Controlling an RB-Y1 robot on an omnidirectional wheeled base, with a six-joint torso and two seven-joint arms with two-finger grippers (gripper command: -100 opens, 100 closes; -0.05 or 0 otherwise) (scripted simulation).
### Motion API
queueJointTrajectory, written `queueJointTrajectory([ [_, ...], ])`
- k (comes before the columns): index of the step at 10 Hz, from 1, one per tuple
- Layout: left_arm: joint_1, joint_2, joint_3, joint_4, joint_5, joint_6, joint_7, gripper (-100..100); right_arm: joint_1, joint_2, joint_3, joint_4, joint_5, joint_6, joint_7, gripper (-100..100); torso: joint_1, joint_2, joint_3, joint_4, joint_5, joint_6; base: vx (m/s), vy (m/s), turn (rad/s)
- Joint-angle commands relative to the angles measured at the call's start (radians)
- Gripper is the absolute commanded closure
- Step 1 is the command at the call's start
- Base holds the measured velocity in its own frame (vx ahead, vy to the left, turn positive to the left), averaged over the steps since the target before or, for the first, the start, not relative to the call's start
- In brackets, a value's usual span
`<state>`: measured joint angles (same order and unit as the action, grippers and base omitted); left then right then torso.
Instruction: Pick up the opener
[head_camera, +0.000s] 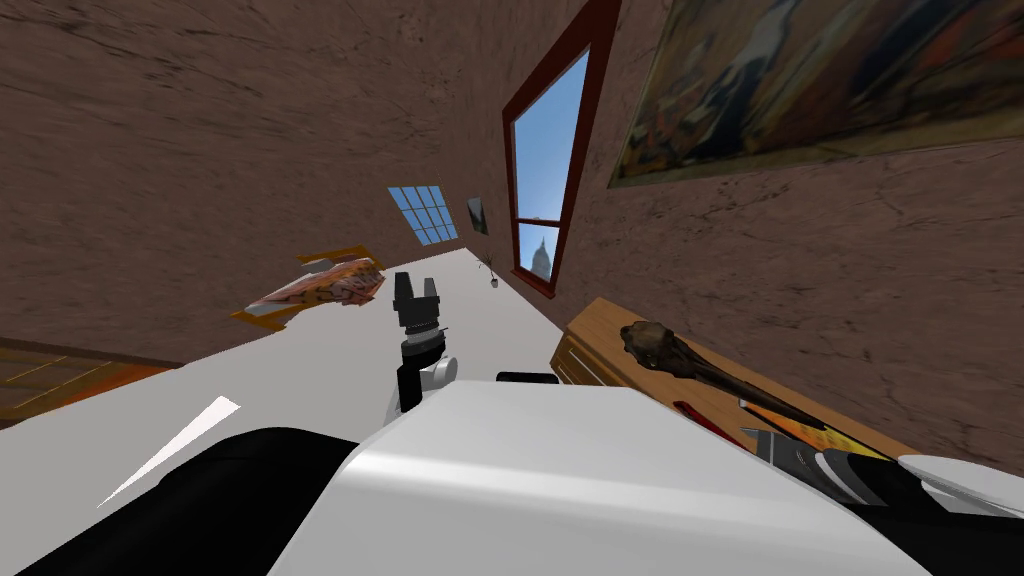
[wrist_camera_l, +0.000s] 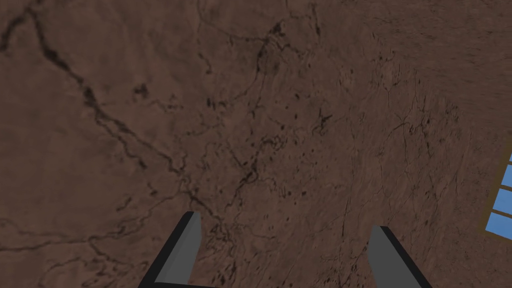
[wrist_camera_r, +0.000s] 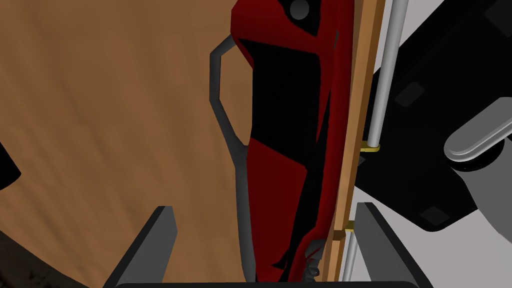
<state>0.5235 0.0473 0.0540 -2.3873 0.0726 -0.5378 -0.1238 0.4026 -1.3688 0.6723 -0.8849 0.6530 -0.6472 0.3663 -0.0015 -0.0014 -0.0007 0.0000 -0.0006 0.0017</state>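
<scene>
Your right gripper is wide open and empty, straddling the opener, which lies along the very edge of the wooden table with bare wood on its other side. It is red and black with a thin grey loop. Your left gripper is raised, open and empty.

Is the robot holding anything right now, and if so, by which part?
Nothing is held. The right gripper has its open fingers either side of the red and black opener on the wooden top; the left gripper is open, empty.
</scene>
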Motion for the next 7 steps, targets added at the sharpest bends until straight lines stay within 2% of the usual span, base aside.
queueJointTrajectory([
  [1, 0.0, 0.0, 0.0, 0.0, 0.0, 0.0, 0.0, 0, -0.013, -0.015, 0.036, -0.05, -0.001, 0.042, -0.013, -100, 0.0, 0.0, 0.0, 0.0, 0.0, 0.0, 0.048, -0.046, -0.137],
  [3, 0.0, 0.0, 0.0, 0.0, 0.0, 0.0, 0.0, 0, -0.031, -0.033, 0.08, -0.112, -0.001, 0.09, -0.029, -100, 0.0, -0.001, -0.001, 0.0, 0.0, 0.0, 0.048, -0.044, -0.131],
  [4, 0.0, 0.0, 0.0, 0.0, 0.0, 0.0, 0.0, 0, -0.031, -0.033, 0.08, -0.112, -0.001, 0.09, -0.029, -100, 0.0, -0.001, -0.001, 0.0, 0.0, 0.0, 0.026, -0.027, -0.041],
  [6, 0.0, 0.0, 0.0, 0.0, 0.0, 0.0, 0.0, 0, -0.049, -0.051, 0.124, -0.173, -0.002, 0.138, -0.045, -100, 0.001, 0.0, 0.0, 0.0, 0.0, 0.0, 0.025, -0.025, -0.115],
  [7, 0.0, 0.0, 0.0, 0.0, 0.0, 0.0, 0.0, 0, -0.043, -0.05, 0.11, -0.157, -0.003, 0.12, -0.04, -100, 0.001, 0.0, 0.0, 0.0, 0.0, 0.0, 0.013, -0.012, -0.032],
])
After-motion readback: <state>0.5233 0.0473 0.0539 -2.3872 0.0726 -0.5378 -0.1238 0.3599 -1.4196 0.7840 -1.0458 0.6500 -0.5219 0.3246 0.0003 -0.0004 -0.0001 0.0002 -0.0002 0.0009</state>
